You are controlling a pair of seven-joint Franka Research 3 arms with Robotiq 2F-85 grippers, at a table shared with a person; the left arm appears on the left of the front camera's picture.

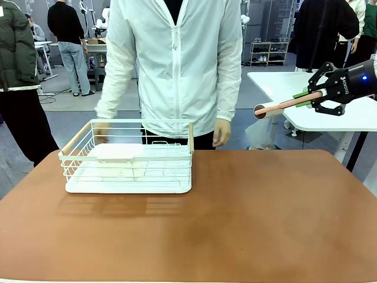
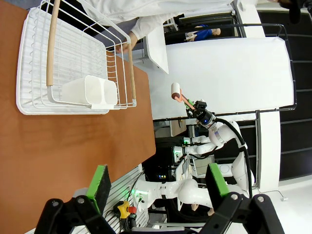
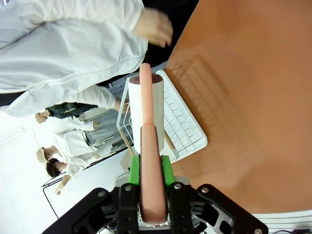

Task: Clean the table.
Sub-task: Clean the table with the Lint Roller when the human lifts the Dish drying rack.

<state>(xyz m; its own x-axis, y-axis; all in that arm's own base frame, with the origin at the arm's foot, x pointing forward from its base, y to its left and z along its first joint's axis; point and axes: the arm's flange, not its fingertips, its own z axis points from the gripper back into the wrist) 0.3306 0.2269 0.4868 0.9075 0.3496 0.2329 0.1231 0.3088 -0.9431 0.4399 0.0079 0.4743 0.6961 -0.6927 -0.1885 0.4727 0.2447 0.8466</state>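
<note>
The reddish-brown table [image 1: 235, 218] lies wide in front of me, its right half bare. My right gripper [image 1: 315, 97] hangs above and beyond the table's far right corner, shut on the pink handle of a lint roller [image 1: 277, 107] whose white roll points left. In the right wrist view the green pads of this gripper [image 3: 148, 170] clamp the roller [image 3: 148, 112] over the table [image 3: 253, 97]. My left gripper [image 2: 158, 187] stands open off the table's near edge [image 2: 63, 146], nothing between its fingers.
A white wire rack [image 1: 126, 156] with wooden handles stands at the far left of the table, with a white two-part holder [image 2: 92, 90] inside. A person in a white jacket stands behind it, one hand [image 1: 221, 132] at the far edge. A white table [image 1: 330, 118] is at right.
</note>
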